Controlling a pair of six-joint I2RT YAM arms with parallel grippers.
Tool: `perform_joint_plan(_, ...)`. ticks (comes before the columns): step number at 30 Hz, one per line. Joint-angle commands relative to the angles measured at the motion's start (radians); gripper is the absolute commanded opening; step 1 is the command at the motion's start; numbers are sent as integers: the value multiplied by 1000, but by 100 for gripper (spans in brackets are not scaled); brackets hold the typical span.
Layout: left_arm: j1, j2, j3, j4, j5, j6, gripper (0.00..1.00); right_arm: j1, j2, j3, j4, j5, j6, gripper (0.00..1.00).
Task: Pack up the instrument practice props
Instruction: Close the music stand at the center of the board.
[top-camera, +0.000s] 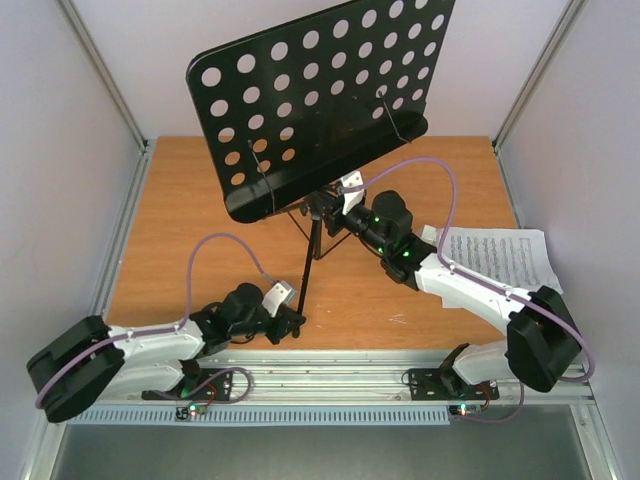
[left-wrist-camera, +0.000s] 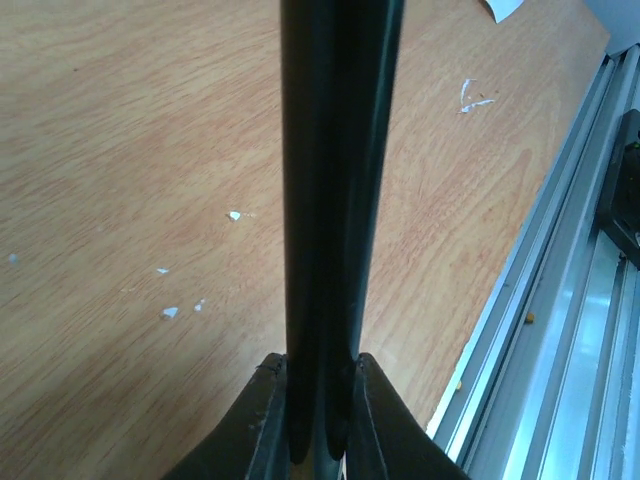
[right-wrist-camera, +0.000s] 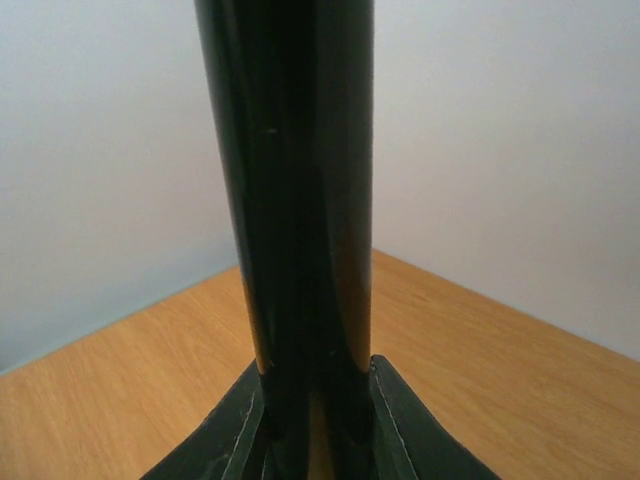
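The black music stand has its round-holed desk (top-camera: 320, 90) tilted high over the back of the table, and its thin pole (top-camera: 312, 260) runs down toward the near edge. My left gripper (top-camera: 295, 322) is shut on the stand's lower end; in the left wrist view the black pole sits pinched between the jaws of that gripper (left-wrist-camera: 318, 365). My right gripper (top-camera: 330, 208) is shut on the pole just under the desk, and the glossy pole (right-wrist-camera: 290, 180) fills the gap of the gripper (right-wrist-camera: 318, 370). The white sheet of music (top-camera: 500, 255) lies flat at the right. The metronome is out of view.
The wooden table (top-camera: 190, 200) is walled in by pale panels and metal corner posts (top-camera: 100, 70). An aluminium rail (top-camera: 330, 365) runs along the near edge, also seen in the left wrist view (left-wrist-camera: 560, 330). Purple cables (top-camera: 440, 170) loop above both arms.
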Motion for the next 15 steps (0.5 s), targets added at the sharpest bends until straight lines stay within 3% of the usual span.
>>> perform_joint_plan(1,11,-122,61,29,-109,1,0,6,-80,44,-35,-34,76,8)
perform_joint_plan(11,11,-168,62,11,-113,15,1,15,-84,33,-98,-25,105,9)
perform_joint_plan(15,11,-168,39,35,-109,0,0,14,-93,21,-90,-22,117,16)
